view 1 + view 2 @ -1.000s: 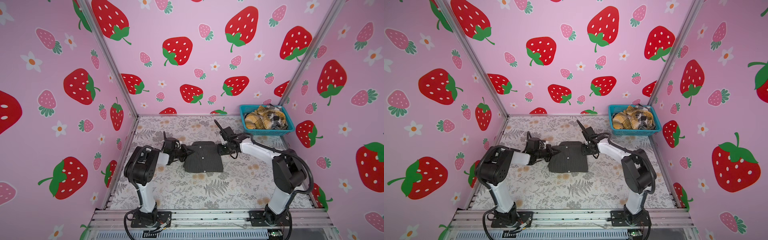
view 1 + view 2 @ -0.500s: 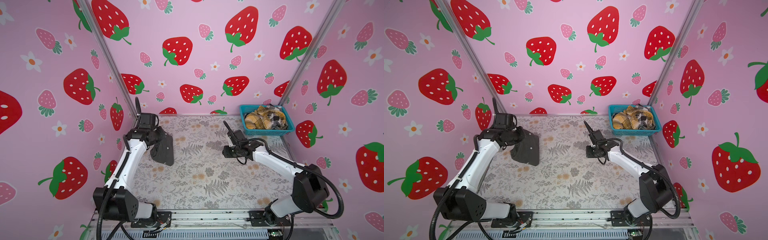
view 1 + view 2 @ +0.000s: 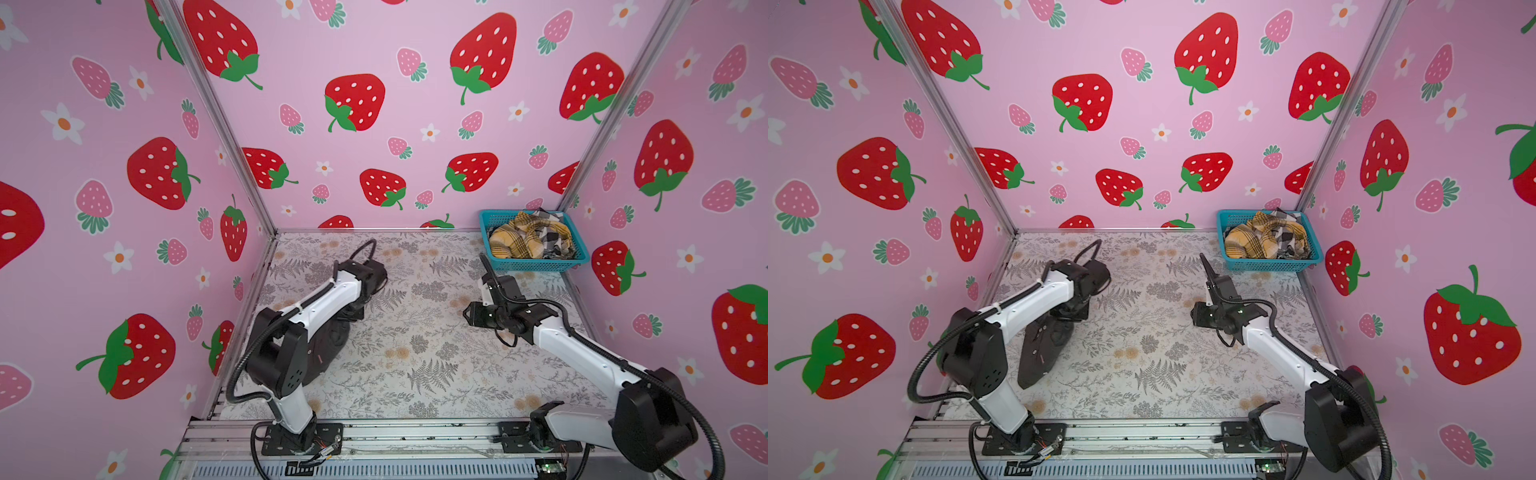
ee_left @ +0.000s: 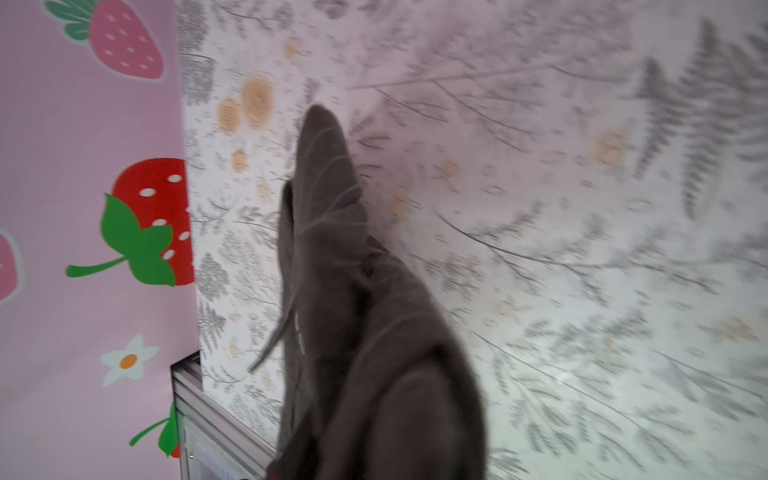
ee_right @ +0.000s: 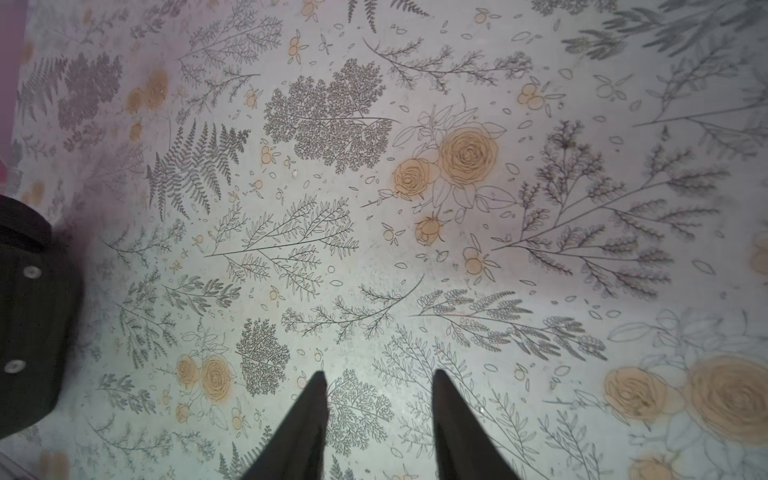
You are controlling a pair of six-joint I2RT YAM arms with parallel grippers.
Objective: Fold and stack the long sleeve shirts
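The dark charcoal shirt [image 3: 1040,353] is folded and stretches along the table's left side, half hidden under my left arm in both top views. It reaches up to my left gripper [image 3: 1073,313]. In the left wrist view the blurred dark shirt [image 4: 353,332] covers the jaws, so neither grip nor opening shows. My right gripper [image 5: 378,378] is open over bare table right of centre, also seen in a top view [image 3: 471,314]. The shirt's buttoned edge [image 5: 29,311] shows at the left edge of the right wrist view. A mustard plaid shirt [image 3: 515,243] and a black-white check shirt [image 3: 555,239] lie crumpled together.
A teal mesh basket [image 3: 536,265] at the back right corner holds the two crumpled shirts. Pink strawberry walls close in three sides. An aluminium rail [image 3: 395,432] with both arm bases runs along the front edge. The floral table [image 3: 415,353] lies between the arms.
My left arm has risen from low near the table's centre and shifted slightly left, bringing the dark shirt with it. My right gripper has moved slightly right and spread its fingers wider.
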